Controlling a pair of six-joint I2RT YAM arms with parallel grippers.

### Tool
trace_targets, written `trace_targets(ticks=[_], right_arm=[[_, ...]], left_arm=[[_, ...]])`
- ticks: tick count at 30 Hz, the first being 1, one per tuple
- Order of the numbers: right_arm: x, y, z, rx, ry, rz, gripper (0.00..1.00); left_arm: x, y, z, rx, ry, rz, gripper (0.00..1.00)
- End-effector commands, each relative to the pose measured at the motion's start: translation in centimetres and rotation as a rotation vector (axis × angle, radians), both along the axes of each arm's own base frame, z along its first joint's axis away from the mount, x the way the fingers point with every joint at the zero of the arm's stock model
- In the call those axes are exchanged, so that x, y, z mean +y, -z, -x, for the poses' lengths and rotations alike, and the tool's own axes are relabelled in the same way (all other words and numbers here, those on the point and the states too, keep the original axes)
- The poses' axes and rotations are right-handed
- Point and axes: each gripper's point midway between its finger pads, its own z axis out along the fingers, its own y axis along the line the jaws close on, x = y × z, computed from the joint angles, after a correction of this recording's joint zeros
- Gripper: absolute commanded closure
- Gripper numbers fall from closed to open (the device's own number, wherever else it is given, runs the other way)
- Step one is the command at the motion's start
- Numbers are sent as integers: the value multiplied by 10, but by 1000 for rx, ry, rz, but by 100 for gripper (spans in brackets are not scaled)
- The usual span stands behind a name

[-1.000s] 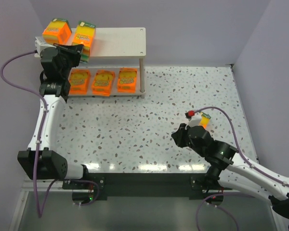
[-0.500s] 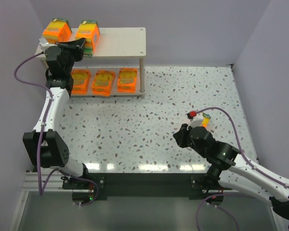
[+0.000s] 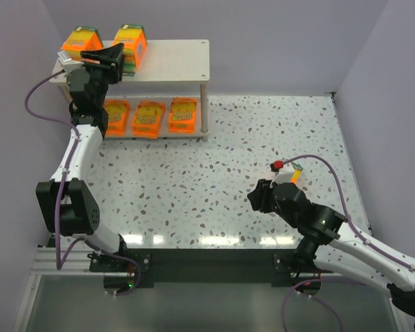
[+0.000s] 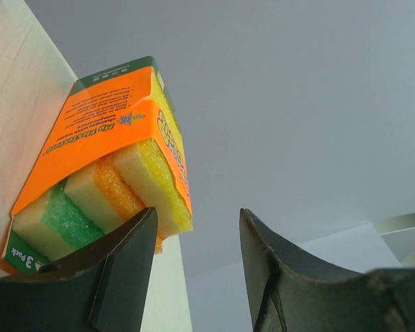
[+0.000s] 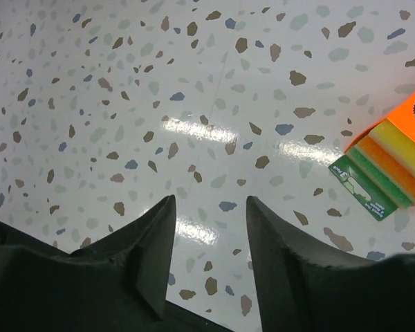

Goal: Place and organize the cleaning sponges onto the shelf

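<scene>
The shelf [image 3: 176, 59] stands at the back left. Two thick cleaning sponges packs [image 3: 81, 43] [image 3: 131, 41] sit on its top board, and three flat orange packs [image 3: 114, 116] [image 3: 148, 117] [image 3: 182, 114] lie on the lower board. My left gripper [image 3: 114, 57] is open at the top board, just in front of the second thick pack. In the left wrist view that pack [image 4: 111, 159] rests on the board [image 4: 14, 104], left of my open left gripper [image 4: 197, 221]. My right gripper [image 3: 256, 198] [image 5: 209, 207] hangs open over the table. One thick pack [image 3: 293, 175] [image 5: 394, 159] lies beside it, partly hidden by the arm.
The speckled table [image 3: 194, 180] runs between the shelf and the right arm. Purple walls close in the left, back and right sides. A shelf leg [image 3: 205, 111] stands at the rack's front right corner. A purple cable [image 3: 328, 173] loops near the right-hand pack.
My left gripper has opened beside the second thick pack on the top board. My right gripper's jaws have spread apart; that arm barely moved.
</scene>
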Motion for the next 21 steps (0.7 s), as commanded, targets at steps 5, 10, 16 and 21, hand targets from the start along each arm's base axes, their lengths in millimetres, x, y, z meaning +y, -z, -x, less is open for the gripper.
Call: trace_targets(ticks=[5, 10, 16, 21], right_arm=[[-21, -18, -11, -46, 124, 18, 41], [-63, -4, -25, -15, 369, 170, 31], [-84, 18, -59, 80, 493, 153, 23], [-118, 9, -80, 91, 667, 183, 11]], left_arm=[[-17, -69, 74, -253, 40, -178, 40], [-56, -42, 130, -257, 154, -303, 40], [-130, 16, 212, -271, 403, -496, 40], [-164, 89, 262, -219, 630, -600, 41]])
